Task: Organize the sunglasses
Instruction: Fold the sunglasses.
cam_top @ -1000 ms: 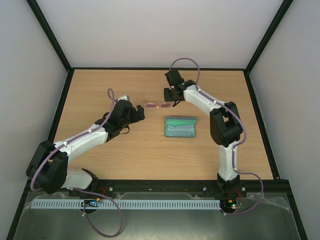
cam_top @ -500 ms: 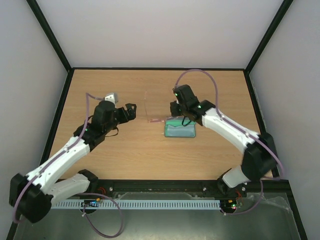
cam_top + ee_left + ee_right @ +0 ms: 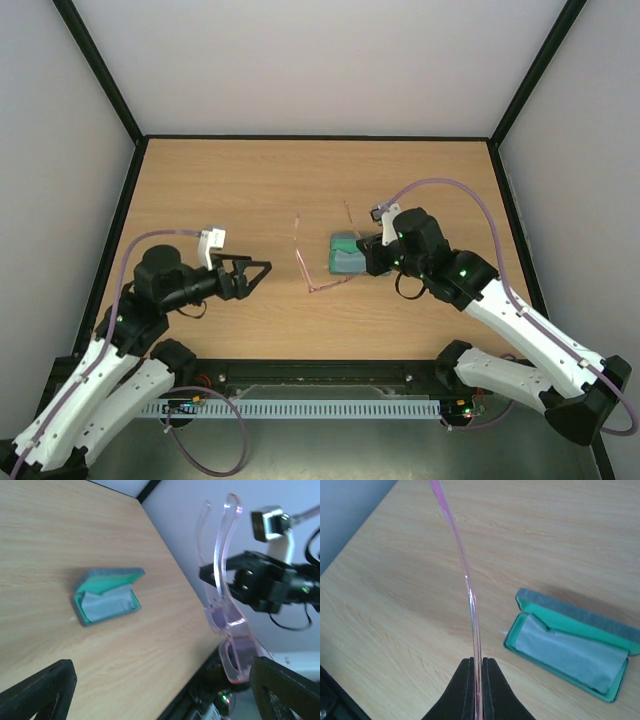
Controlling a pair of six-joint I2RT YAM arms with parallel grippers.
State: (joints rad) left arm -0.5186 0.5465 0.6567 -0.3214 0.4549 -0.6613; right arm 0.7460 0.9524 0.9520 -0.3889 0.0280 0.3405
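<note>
The sunglasses (image 3: pixel 231 630) sit between the jaws of the right gripper (image 3: pixel 478 680); the case (image 3: pixel 580 625) lies on the table (image 3: pixel 220 190) below them, cloth (image 3: pixel 570 652) inside.

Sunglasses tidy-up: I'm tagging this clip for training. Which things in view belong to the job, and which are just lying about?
Job: sunglasses, pinched by a temple in the right hand; open case, probably their destination.
Lying about: cloth inside the case; left hand, open and empty.
</note>
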